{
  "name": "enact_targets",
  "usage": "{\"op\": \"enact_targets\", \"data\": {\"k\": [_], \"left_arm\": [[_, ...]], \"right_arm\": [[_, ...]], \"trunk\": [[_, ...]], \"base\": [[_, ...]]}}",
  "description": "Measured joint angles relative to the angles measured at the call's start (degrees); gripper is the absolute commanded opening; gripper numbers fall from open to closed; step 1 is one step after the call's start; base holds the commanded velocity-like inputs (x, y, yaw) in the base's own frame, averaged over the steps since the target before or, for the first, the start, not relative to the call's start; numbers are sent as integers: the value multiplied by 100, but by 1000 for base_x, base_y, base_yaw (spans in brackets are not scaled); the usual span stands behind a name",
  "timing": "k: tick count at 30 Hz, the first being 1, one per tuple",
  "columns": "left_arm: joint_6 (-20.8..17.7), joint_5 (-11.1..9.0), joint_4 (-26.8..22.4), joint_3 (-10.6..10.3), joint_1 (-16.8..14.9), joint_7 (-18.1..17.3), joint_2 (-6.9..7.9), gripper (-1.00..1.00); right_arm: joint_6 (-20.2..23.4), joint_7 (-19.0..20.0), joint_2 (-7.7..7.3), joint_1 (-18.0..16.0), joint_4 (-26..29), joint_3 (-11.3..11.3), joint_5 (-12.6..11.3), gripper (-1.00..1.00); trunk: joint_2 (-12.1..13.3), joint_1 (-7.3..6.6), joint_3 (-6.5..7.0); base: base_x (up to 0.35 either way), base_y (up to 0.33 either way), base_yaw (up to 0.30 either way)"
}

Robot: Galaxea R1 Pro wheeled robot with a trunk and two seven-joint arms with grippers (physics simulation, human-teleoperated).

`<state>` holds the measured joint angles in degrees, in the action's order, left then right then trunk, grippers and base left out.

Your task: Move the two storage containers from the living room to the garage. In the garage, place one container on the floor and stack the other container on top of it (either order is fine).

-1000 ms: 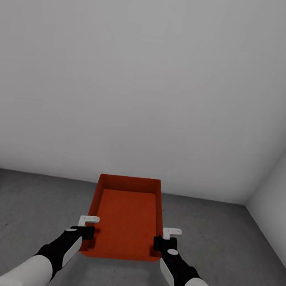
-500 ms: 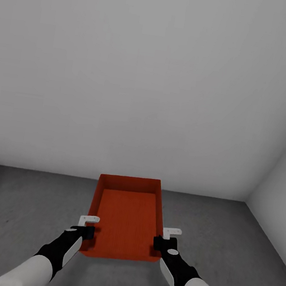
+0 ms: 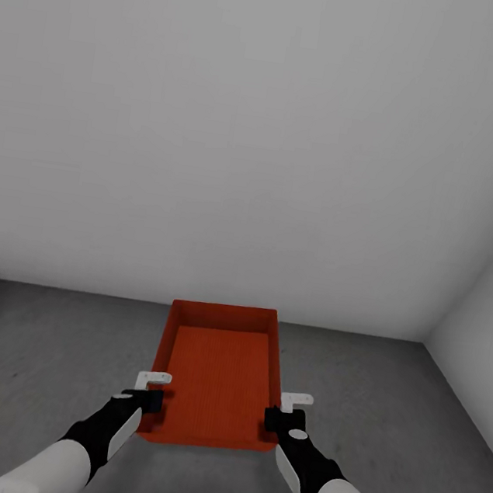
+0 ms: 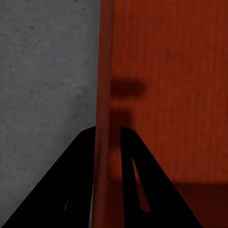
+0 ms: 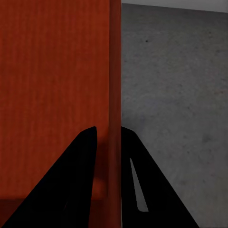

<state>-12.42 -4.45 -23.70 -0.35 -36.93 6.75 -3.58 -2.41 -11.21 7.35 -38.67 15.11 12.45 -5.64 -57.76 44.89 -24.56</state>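
Pinching the container point(image 3: 216, 379) walls, both end effectors carry it over concrete floor point(image 3: 29, 341); grey wall point(image 3: 254, 138) ahead

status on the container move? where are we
Done: one orange container has reached the garage, with grey concrete floor and pale walls ahead. In hand: left claw and right claw each pinch a side wall of it, carrying it above the floor. Left: set it down or stack it; the second container isn't in sight.
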Motion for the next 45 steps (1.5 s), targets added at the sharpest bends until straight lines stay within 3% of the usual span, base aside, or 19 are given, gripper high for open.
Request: {"op": "enact_targets", "data": {"k": [45], "left_arm": [[0, 1, 0, 2, 0, 0, 0, -100]], "right_arm": [[0, 0, 0, 0, 0, 1, -1, -100]], "trunk": [[0, 0, -417]], "base": [[0, 0, 0]]}}
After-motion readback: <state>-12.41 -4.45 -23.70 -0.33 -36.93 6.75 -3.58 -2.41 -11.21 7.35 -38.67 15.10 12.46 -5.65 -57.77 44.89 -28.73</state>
